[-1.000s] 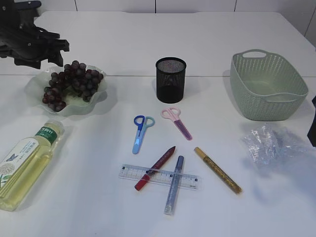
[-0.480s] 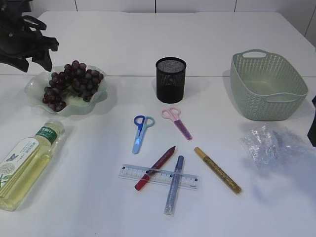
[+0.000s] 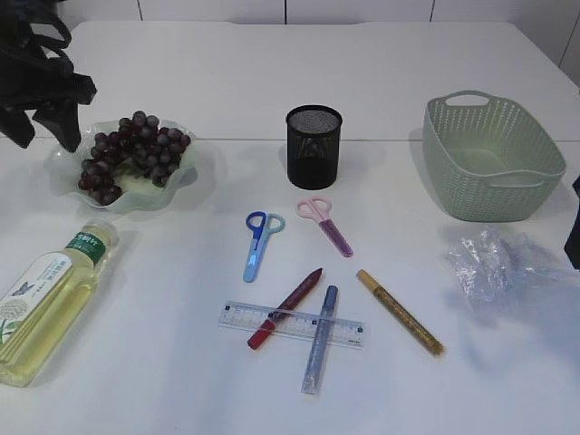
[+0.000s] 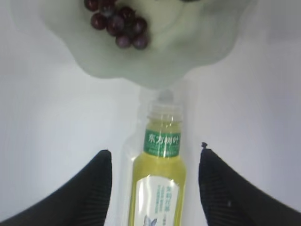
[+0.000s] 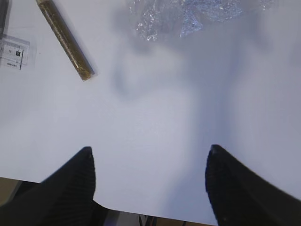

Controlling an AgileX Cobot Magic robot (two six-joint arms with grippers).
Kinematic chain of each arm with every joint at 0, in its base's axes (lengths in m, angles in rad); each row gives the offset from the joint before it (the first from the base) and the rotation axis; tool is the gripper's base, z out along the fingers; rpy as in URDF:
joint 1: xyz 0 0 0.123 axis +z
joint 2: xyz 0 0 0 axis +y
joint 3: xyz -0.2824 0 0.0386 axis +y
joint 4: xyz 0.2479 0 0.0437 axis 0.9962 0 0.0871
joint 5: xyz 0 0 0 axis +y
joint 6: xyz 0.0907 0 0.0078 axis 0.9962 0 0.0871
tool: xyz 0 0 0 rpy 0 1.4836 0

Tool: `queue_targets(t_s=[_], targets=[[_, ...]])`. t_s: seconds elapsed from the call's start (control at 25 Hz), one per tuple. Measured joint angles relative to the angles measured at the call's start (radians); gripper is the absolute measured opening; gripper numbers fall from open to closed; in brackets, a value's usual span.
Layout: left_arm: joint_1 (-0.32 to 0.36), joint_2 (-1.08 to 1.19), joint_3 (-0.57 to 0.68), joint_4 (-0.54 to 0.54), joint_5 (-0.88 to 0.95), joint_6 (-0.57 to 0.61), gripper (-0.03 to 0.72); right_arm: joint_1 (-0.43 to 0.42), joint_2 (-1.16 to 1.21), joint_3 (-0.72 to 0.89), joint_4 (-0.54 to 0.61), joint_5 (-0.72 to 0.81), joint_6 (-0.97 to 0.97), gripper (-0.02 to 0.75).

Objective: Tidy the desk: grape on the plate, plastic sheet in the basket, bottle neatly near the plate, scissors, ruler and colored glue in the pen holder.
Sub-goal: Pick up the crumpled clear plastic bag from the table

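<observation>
Left wrist view: bottle (image 4: pixel 161 179) between left hand (image 4: pixel 155 153) fingers.

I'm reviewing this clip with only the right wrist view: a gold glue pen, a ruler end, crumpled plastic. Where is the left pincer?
Observer: The left pincer is open above the lying bottle, with one finger on either side of its neck and a gap showing on both sides.
Operator: Are the grapes on the plate?
Observer: Yes, the grape bunch sits on the plate, just beyond the bottle's cap.
Operator: Have the scissors gone into the pen holder?
Observer: No. The blue scissors and the pink scissors both lie flat on the table in front of the pen holder.
</observation>
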Motion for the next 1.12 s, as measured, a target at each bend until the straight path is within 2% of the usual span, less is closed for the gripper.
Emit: queue_targets(t_s=[0.24, 0.44, 0.72, 0.96, 1.12], targets=[[0.0, -0.004, 0.0, 0.028, 0.094, 0.022, 0.425, 0.0, 0.0, 0.0, 0.0, 0.0, 0.0, 0.547], [-0.012, -0.025, 0.0, -0.015, 0.095, 0.062, 0.424, 0.0, 0.0, 0.0, 0.0, 0.0, 0.018, 0.547], [-0.071, -0.059, 0.0, -0.038, 0.096, 0.07, 0.372, 0.0, 0.0, 0.0, 0.0, -0.002, 0.026, 0.547], [-0.121, -0.123, 0.003, -0.047, 0.097, 0.07, 0.375, 0.0, 0.025, 0.0, 0.0, -0.074, 0.034, 0.547], [-0.153, -0.194, 0.074, -0.049, 0.097, 0.05, 0.365, 0.0, 0.076, 0.0, 0.0, -0.143, 0.034, 0.547]])
